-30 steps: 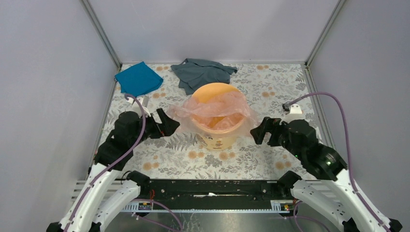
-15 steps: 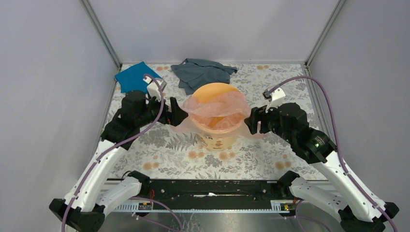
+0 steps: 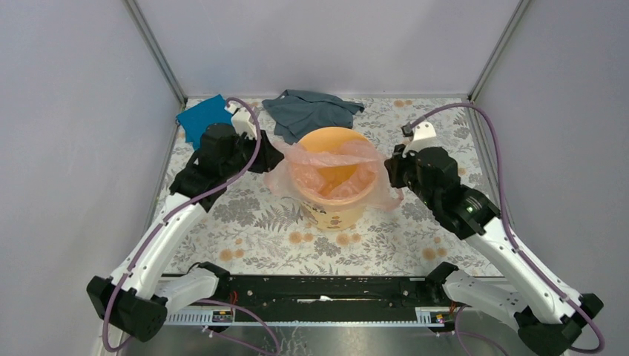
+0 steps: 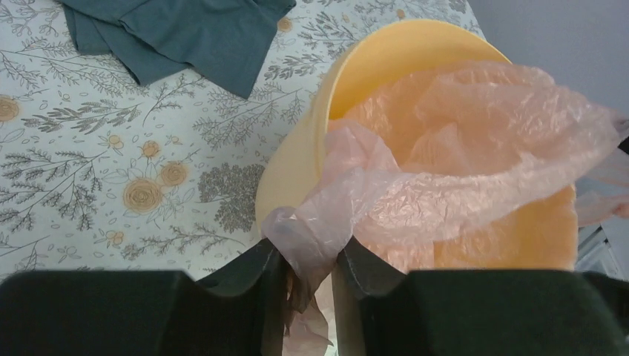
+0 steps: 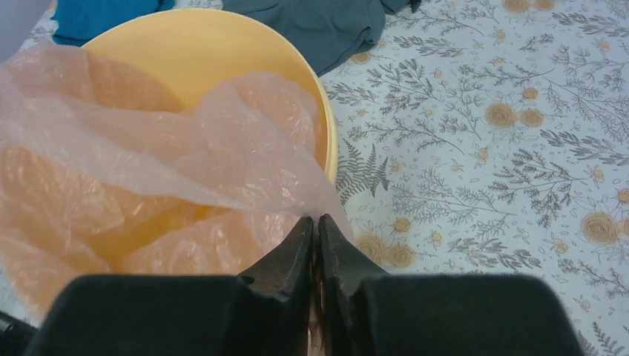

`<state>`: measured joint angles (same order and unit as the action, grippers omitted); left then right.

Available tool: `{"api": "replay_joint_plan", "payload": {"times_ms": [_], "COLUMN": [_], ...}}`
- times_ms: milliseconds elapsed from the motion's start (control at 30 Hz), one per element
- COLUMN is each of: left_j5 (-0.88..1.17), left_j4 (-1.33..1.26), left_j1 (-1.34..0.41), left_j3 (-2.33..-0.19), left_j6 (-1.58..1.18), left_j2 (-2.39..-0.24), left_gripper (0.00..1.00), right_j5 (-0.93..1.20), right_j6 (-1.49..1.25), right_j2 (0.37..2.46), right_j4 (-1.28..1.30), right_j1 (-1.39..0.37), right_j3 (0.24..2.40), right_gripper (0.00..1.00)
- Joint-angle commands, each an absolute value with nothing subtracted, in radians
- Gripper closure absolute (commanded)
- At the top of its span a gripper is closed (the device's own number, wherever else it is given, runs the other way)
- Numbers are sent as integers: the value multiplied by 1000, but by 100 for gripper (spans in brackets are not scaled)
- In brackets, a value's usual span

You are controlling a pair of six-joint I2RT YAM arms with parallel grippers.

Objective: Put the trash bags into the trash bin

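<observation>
The trash bin [image 3: 331, 211], a yellow-orange bucket, stands mid-table. The trash bag [image 3: 337, 157], thin pale pink film, lies stretched across its mouth and partly down inside. My left gripper [image 3: 273, 157] is at the bin's left rim, shut on a bunched edge of the bag. In the left wrist view the film [image 4: 460, 185] is wadded between the left gripper's [image 4: 310, 256] fingers beside the bin wall [image 4: 297, 163]. My right gripper [image 3: 389, 169] is at the right rim. Seen from the right wrist, that gripper [image 5: 317, 221] pinches the bag's [image 5: 148, 141] edge tightly by the bin [image 5: 193, 52].
A teal cloth [image 3: 202, 115] lies at the back left and a grey cloth [image 3: 308, 111] behind the bin. Grey walls enclose the floral-patterned table [image 3: 245, 237] on three sides. The arms' base rail [image 3: 319, 289] runs along the near edge.
Both grippers moved inward and back to the bin's rim and closed on the bag's left and right edges. The film now lies pulled across the bin's mouth.
</observation>
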<state>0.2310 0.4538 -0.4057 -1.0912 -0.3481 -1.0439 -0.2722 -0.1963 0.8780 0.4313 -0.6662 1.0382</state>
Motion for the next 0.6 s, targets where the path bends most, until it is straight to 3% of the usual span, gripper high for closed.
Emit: {"api": "replay_joint_plan", "payload": {"times_ms": [0,133,567], "left_j5": [193,177,291], "left_j4": [336,323,101], "left_j1": [-398,-390,-314], "left_j3": [-1160,-1206,-1148], "left_j6": [-400,-434,-549], "left_j2": [-1122,-1226,-1332], "left_gripper": [73,81,81], "right_j5": [-335,-321,-94], "right_j6": [-206,-206,-251], "right_j2": [985,1087,1195], "right_j4": [329,296,253], "right_j1": [-662,-631,-468], "right_j3": [1098,1133,1189], "right_gripper": [89,93,90]}}
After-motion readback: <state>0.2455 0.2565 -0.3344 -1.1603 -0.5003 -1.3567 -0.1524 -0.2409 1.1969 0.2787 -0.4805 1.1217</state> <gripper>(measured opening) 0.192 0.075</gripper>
